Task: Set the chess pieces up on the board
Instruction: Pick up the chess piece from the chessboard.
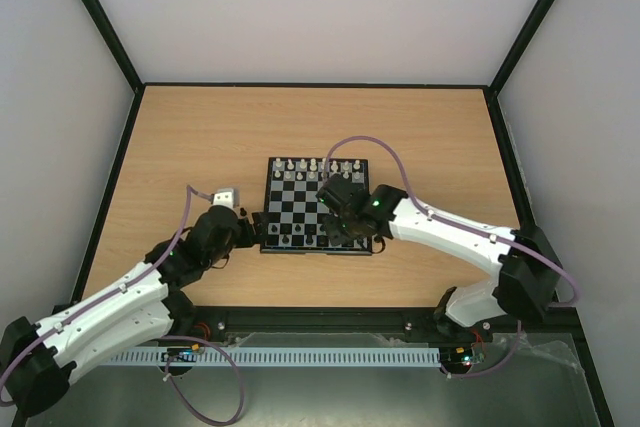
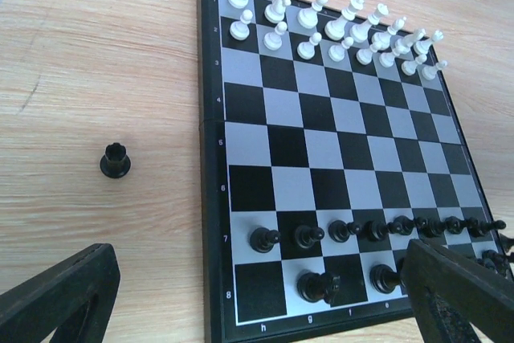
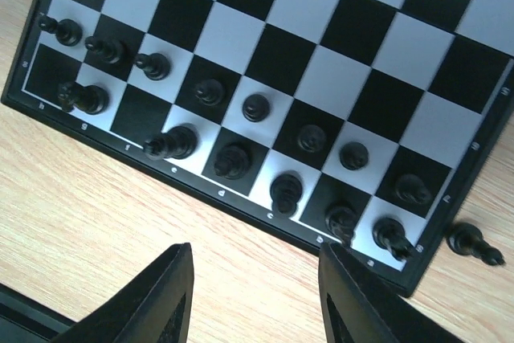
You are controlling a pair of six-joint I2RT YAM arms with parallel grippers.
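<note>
Chess pieces [image 2: 307,15] upright, rook [image 2: 115,160] too (off board [image 2: 321,150])

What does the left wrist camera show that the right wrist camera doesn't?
Only the left wrist view: the white pieces filling two rows at the far edge, and a lone black piece standing on the table left of the board. Only the right wrist view: a second black piece on the table just off the board's corner. Both: the board and the black pieces on its near rows.
</note>
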